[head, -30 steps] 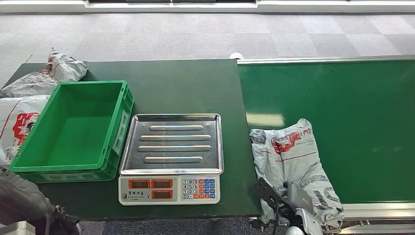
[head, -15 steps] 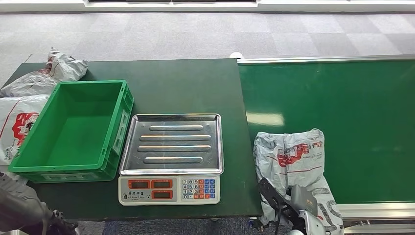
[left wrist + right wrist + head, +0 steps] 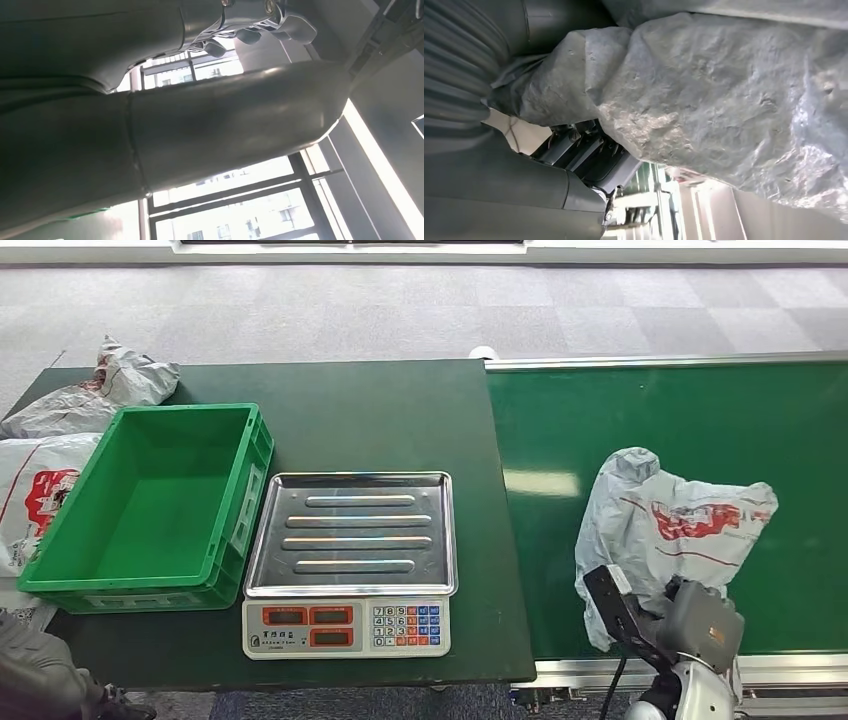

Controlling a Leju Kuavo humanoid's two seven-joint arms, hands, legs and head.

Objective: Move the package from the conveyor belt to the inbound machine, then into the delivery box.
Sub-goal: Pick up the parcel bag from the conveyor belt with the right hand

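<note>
Head view: a green box (image 3: 150, 505) sits at left, a scale (image 3: 350, 560) at centre, and at lower right the right hand (image 3: 690, 625) lifts a grey bag (image 3: 670, 530) above the belt (image 3: 690, 430). Limp plastic could slide from the grasp or drag across the scale's keypad on the way left, judging by how loosely it hangs. Fingers are buried under the bag, so the hold itself is hard to make out, even in the right wrist view. Left hand: its state cannot be told; only part of it shows at lower left.

Grey package (image 3: 670, 525), red print
</note>
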